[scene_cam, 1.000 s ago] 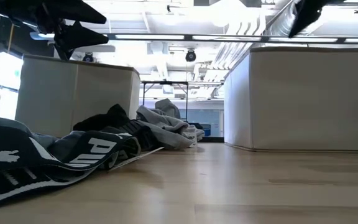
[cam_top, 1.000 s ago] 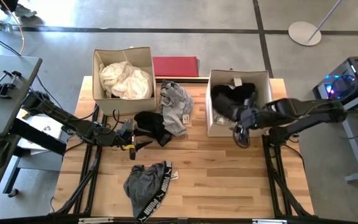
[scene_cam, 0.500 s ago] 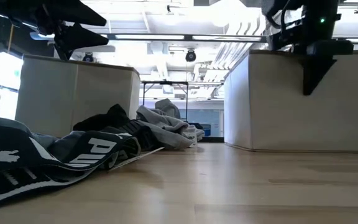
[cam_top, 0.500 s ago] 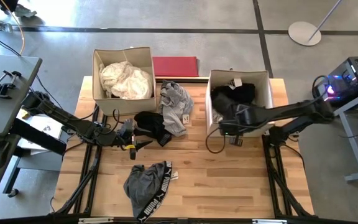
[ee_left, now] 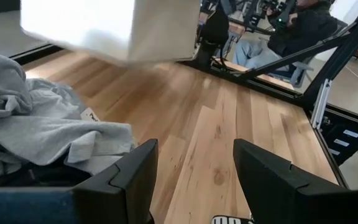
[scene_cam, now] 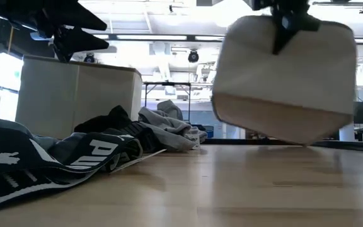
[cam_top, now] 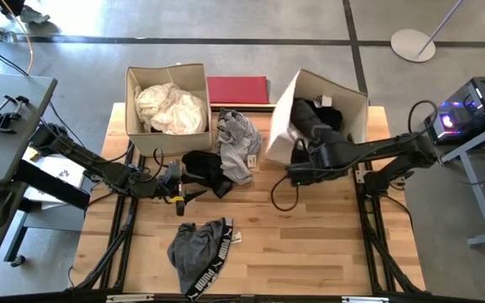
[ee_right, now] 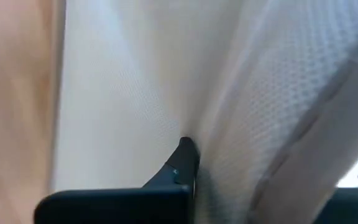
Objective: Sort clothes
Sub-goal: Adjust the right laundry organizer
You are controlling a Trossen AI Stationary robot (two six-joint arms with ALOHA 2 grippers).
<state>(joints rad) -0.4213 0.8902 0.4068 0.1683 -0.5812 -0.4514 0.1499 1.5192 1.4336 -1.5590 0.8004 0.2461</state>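
My right gripper (cam_top: 296,171) is shut on the right cardboard box (cam_top: 310,109), which stands tipped with black clothes (cam_top: 318,116) in it. In the low view the box (scene_cam: 282,82) hangs slanted under the gripper (scene_cam: 287,31). The left box (cam_top: 141,80) holds cream-white clothes (cam_top: 171,105). A grey garment (cam_top: 238,139), a black one (cam_top: 205,168) and a grey PUMA one (cam_top: 200,251) lie on the table. My left gripper (cam_top: 183,192) stands open beside the black garment, touching nothing. My right gripper holds the box by its upper rim (scene_cam: 281,19), coming from above with the fingers pointing down. One finger (ee_right: 185,158) lies against a pale wall of the box (ee_right: 123,93); the other is hidden. The box hangs tilted, its low corner (scene_cam: 307,141) at or just above the table.
A flat red board (cam_top: 237,89) lies at the far edge between the boxes. Bare wood (cam_top: 310,244) stretches across the near right of the table. A seated person (ee_left: 303,25) shows beyond the table in the left wrist view.
My right gripper has gone toward the table's far side over the right box's near wall, shut, and taken hold of the box's rim. The box, which stood flat, has tipped and shifted toward the table's left, its base raised on one side.
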